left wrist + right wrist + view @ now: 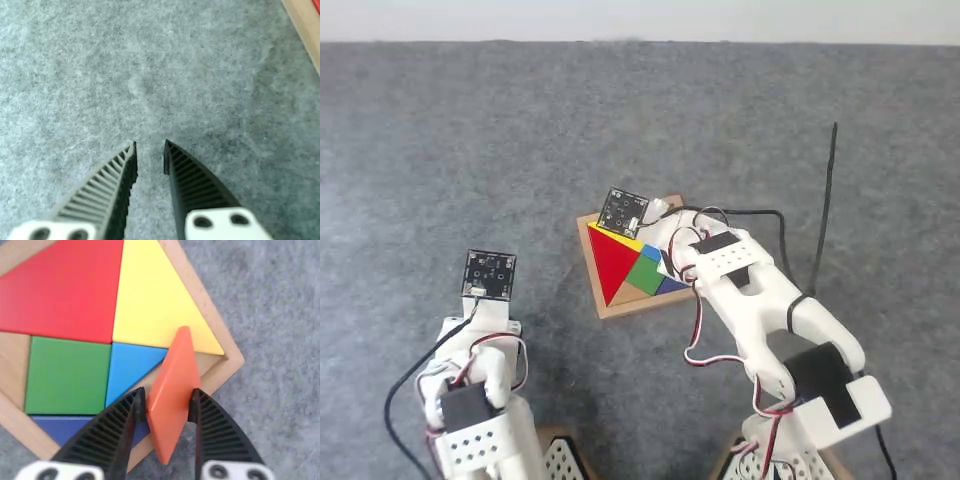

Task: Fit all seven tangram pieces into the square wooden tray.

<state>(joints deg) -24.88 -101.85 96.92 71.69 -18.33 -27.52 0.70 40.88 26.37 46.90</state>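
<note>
The square wooden tray [620, 308] lies mid-table and holds a red triangle [65, 290], a yellow triangle [155, 300], a green square [67, 375], a blue triangle [131, 371] and a dark blue piece [62, 426]. My right gripper [167, 392] is shut on an orange piece [172, 370], held on edge and tilted just above the tray's corner beside the yellow and blue triangles. The right arm [740, 270] stretches over the tray's right side. My left gripper [150, 147] hovers over bare carpet to the left of the tray, fingers slightly apart with nothing between them.
Grey carpet covers the table. One tray edge [305, 20] shows in the left wrist view. A thin black cable shows to the right of the tray. The left arm [480, 400] sits at the front left.
</note>
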